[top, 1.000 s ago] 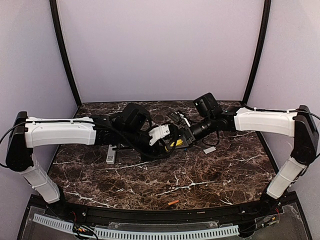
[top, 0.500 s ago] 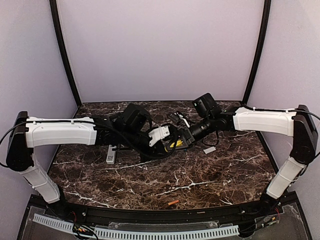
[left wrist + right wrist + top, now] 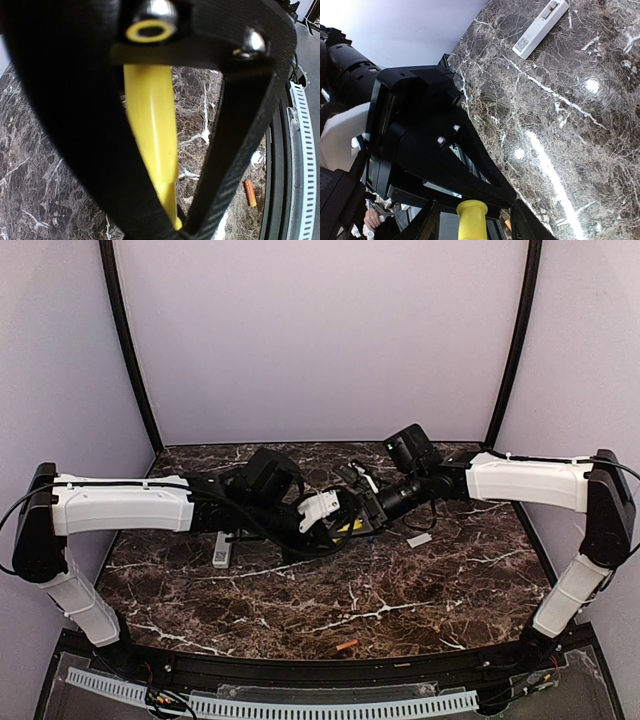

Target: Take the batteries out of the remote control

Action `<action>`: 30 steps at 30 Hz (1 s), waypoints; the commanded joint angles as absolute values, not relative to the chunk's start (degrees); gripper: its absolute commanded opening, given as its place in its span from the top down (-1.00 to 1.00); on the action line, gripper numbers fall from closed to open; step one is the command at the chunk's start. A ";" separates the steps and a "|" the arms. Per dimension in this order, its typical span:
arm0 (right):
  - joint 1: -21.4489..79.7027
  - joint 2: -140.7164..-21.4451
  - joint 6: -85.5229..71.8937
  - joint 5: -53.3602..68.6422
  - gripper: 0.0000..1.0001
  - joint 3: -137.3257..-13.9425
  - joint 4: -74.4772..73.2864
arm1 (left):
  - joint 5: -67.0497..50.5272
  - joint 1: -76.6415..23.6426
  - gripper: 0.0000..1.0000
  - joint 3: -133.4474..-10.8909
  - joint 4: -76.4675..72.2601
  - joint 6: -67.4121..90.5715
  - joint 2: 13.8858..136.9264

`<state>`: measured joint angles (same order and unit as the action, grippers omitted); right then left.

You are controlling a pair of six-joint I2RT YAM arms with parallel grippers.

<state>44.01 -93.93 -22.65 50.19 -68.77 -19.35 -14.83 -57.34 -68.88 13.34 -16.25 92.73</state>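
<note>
The remote control [image 3: 221, 548] lies on the desk [image 3: 400, 590], well left of the left end effector [image 3: 343, 526], which grips a yellow screwdriver [image 3: 150, 115]. The right end effector [image 3: 471, 222] stands open around the handle's end. The orange battery [image 3: 346, 645] lies well nearer the arm bases than both.

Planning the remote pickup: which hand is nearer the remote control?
Left. The left hand, shut on the yellow screwdriver, is to the right of the remote control in the top view. The right hand sits further right, just beyond the left hand.
</note>
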 commanded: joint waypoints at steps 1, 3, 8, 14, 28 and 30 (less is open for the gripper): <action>44.43 -93.35 -22.40 47.57 -0.02 -70.57 -18.63 | -13.90 -57.67 0.99 -66.66 11.17 -14.70 90.53; 44.31 -93.13 -22.51 46.59 -0.10 -70.74 -18.69 | -13.37 -57.69 0.99 -65.57 10.34 -14.34 90.12; 43.37 -91.93 -22.95 43.28 -0.39 -70.20 -18.76 | -11.42 -57.71 0.99 -64.21 9.28 -12.83 89.38; 40.73 -90.59 -23.45 39.21 -0.80 -69.94 -19.35 | -8.04 -57.62 0.99 -61.86 7.54 -11.25 88.13; 34.68 -84.25 -23.28 26.92 -0.97 -69.70 -20.84 | 6.43 -53.34 0.99 -57.71 7.70 0.60 88.65; 34.03 -83.54 -23.42 25.47 -0.97 -69.48 -20.75 | 8.27 -51.34 0.99 -57.39 8.62 4.53 89.17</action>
<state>35.31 -85.67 -23.20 30.26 -69.10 -20.69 2.87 -54.48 -58.83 7.33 -3.33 89.76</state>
